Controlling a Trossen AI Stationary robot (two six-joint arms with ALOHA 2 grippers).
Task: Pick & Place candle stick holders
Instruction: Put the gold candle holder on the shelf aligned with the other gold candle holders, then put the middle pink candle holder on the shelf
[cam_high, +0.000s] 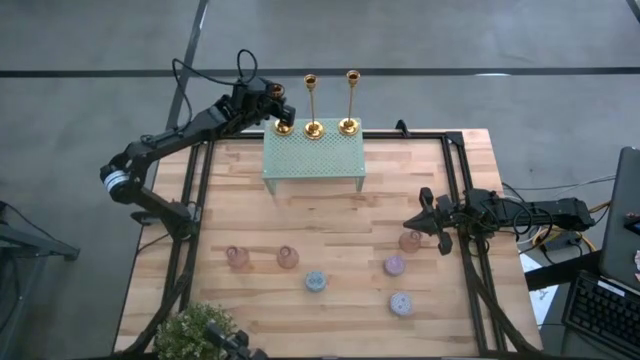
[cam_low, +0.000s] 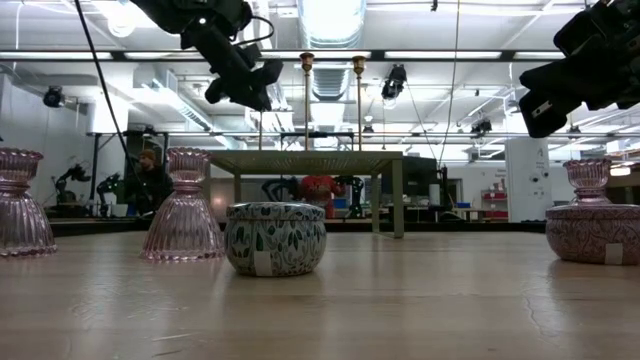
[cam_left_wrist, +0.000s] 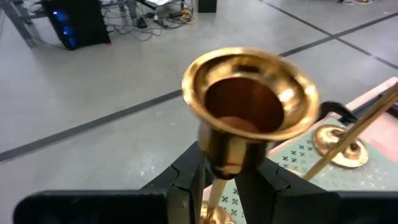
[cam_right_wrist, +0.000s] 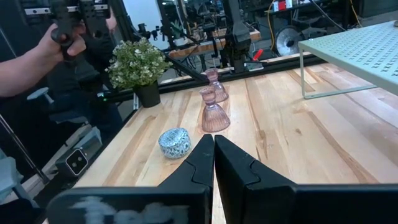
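Left gripper (cam_high: 277, 103) clamped on stem of leftmost candle stick holder (cam_high: 284, 126) at rear left corner of green perforated stand (cam_high: 313, 160); base on stand, top visible at gripper in high view. Second candle stick holder (cam_high: 312, 104) and third candle stick holder (cam_high: 350, 100) upright alongside on rear edge, all three in a row. Right gripper (cam_high: 421, 221) idle at right table edge, fingers together, just beside a pink glass holder (cam_high: 410, 240). Low view: left gripper (cam_low: 246, 85) above stand (cam_low: 312, 156); two gold stems (cam_low: 307, 100) rising behind, held one's stem barely discernible beneath gripper, bases concealed by stand top. Left wrist view: gold cup top (cam_left_wrist: 250, 99) filling frame, stem pinched between dark fingers (cam_left_wrist: 186, 177); base cut off below; neighbouring base (cam_left_wrist: 339, 144) partly visible. Right wrist view: closed fingers (cam_right_wrist: 200, 162), patterned tin (cam_right_wrist: 174, 142), pink holders (cam_right_wrist: 214, 112), potted plant (cam_right_wrist: 138, 65); person's hand (cam_right_wrist: 61, 40) at room edge, body largely cropped.
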